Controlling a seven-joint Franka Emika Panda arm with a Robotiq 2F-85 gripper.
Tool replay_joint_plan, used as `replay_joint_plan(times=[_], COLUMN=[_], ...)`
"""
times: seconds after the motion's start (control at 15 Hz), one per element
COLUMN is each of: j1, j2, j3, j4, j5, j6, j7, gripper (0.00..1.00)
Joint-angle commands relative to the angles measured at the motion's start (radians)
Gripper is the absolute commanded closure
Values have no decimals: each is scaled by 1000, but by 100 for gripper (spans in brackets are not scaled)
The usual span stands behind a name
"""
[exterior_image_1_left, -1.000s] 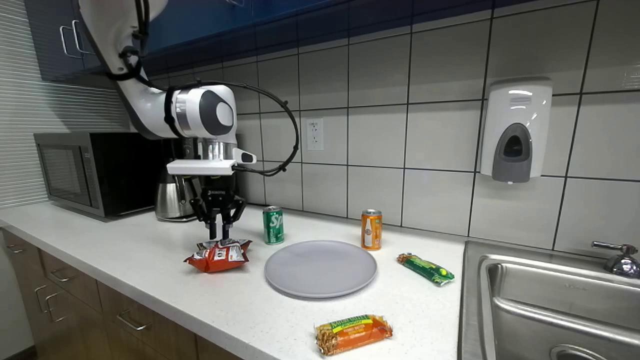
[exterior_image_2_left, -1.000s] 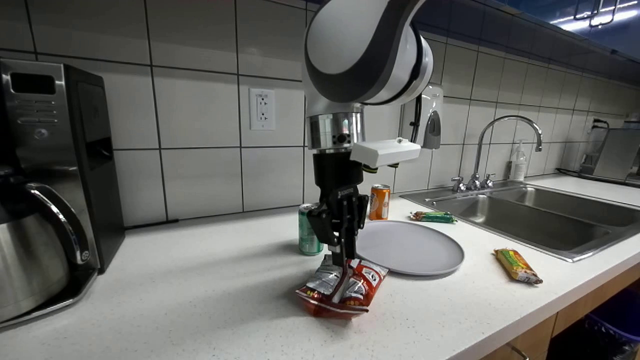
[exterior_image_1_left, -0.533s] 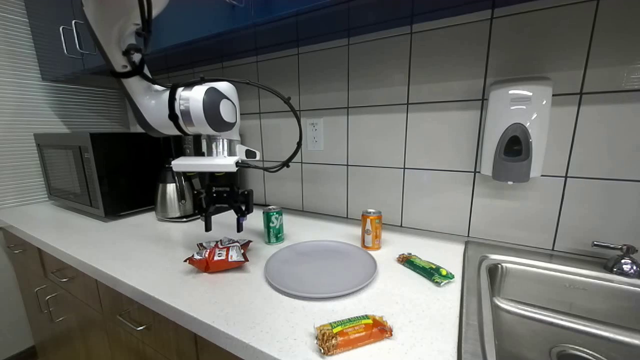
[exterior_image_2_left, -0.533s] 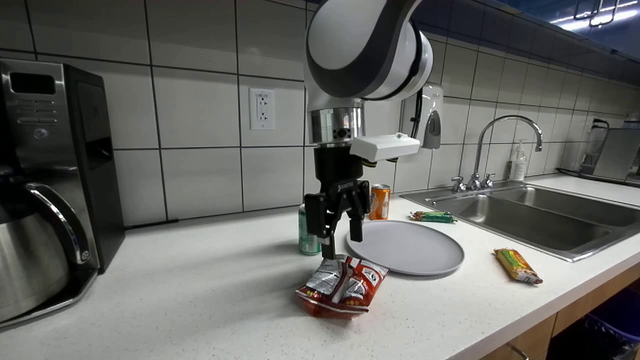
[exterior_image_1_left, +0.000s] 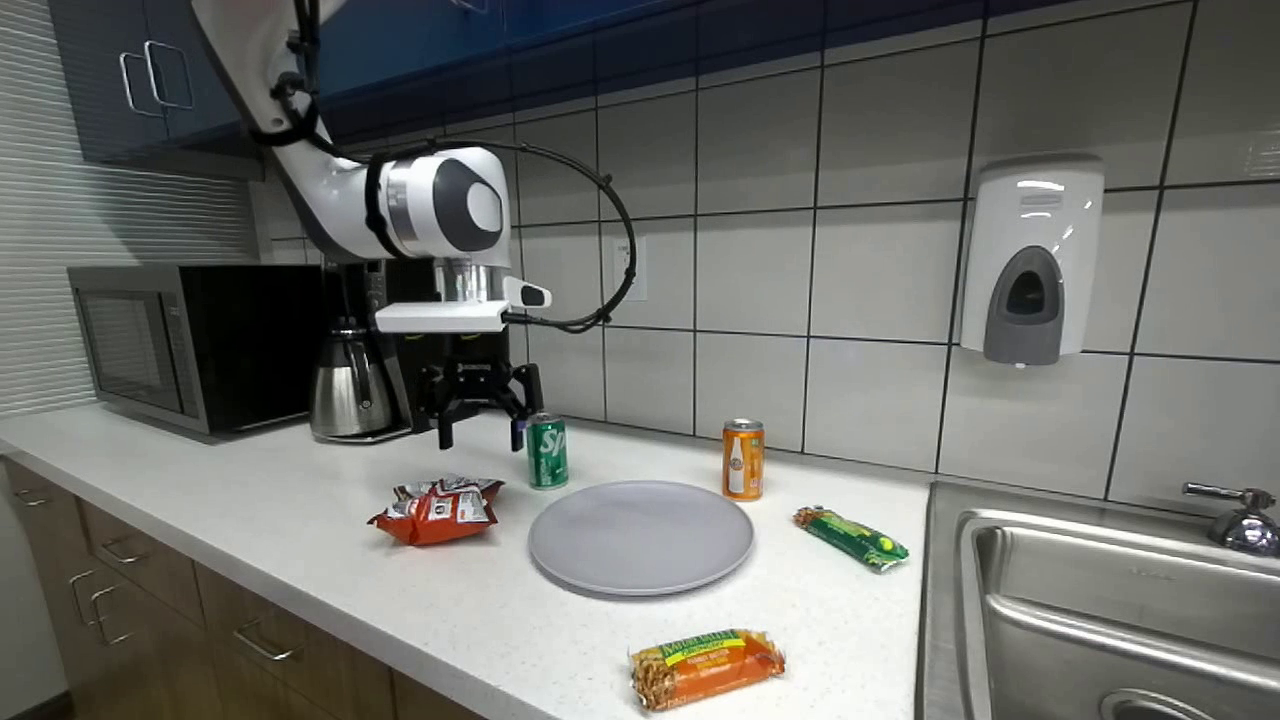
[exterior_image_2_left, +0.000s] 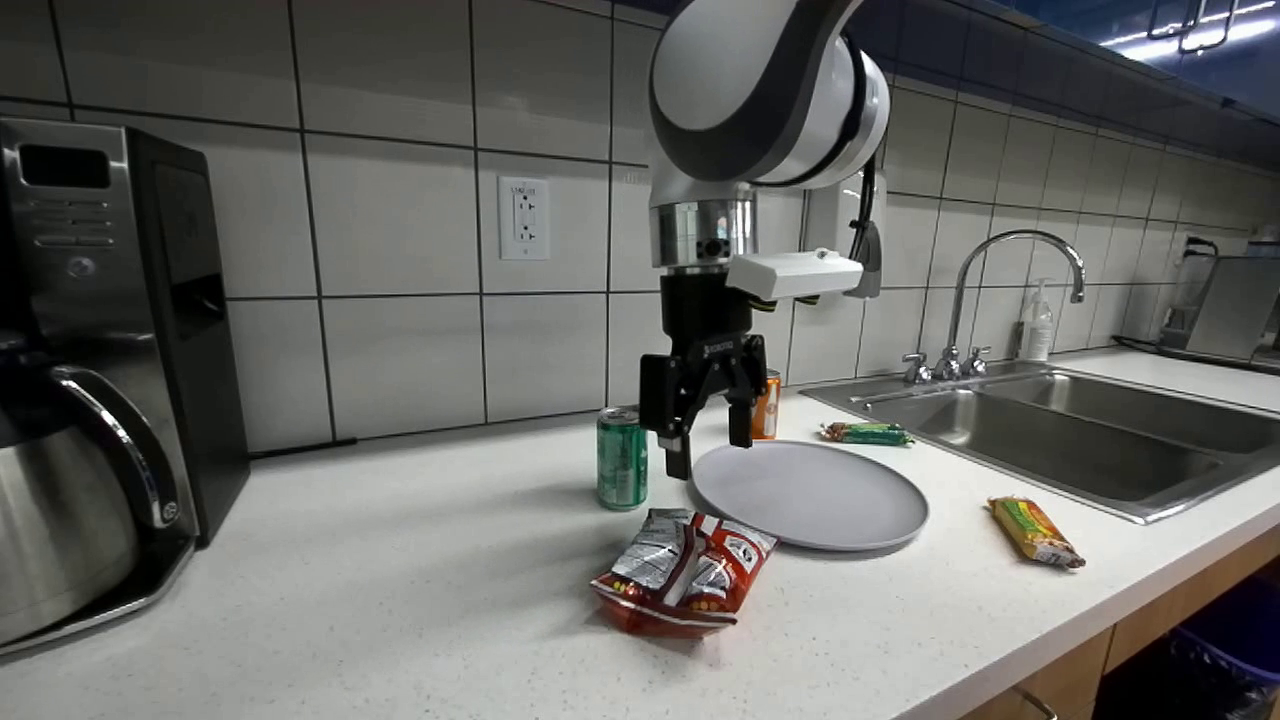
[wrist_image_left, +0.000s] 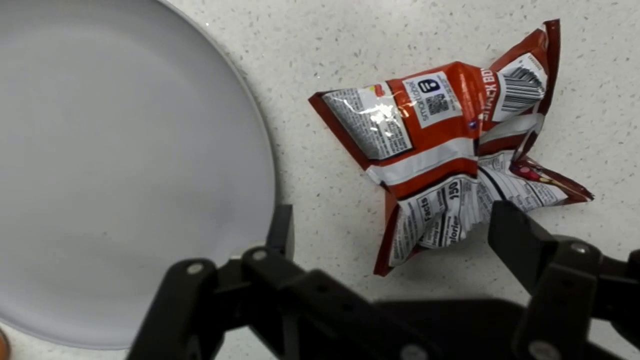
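My gripper (exterior_image_1_left: 482, 441) hangs open above the counter with nothing between its fingers. Below it lies a crumpled red snack bag (exterior_image_1_left: 437, 512), its back label facing up in the wrist view, untouched by the fingertips (wrist_image_left: 505, 225). A flat grey plate (exterior_image_2_left: 815, 495) rests beside the bag and fills the left of the wrist view. Behind the bag, a green soda can (exterior_image_2_left: 621, 460) stands upright near the wall; in an exterior view one finger (exterior_image_1_left: 518, 435) appears close to it, but the gap cannot be judged.
Past the plate stands an orange can (exterior_image_1_left: 743, 460). A green-wrapped bar (exterior_image_1_left: 855, 540) lies near the sink (exterior_image_1_left: 945, 600), and an orange-wrapped bar (exterior_image_1_left: 707, 668) near the counter's front. A coffee maker (exterior_image_2_left: 180, 330) and a microwave (exterior_image_1_left: 250, 340) stand at the opposite end.
The gripper has opened and let go of the red bag, risen from it, and shifted toward the green can and plate. The bag stays where it was on the counter.
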Motion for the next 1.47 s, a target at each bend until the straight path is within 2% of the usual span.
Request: replay_joint_plan(times=[0.0,0.73,1.4], j1=[-34,-133,-219], j2=[-35,-22,13], j3=[-15,-108,-150], j4=[-15,2,57], j5=[-17,-53,-84], j6=[-14,-14,3], j7=[-2,-23,-143], gripper=[0,0,0])
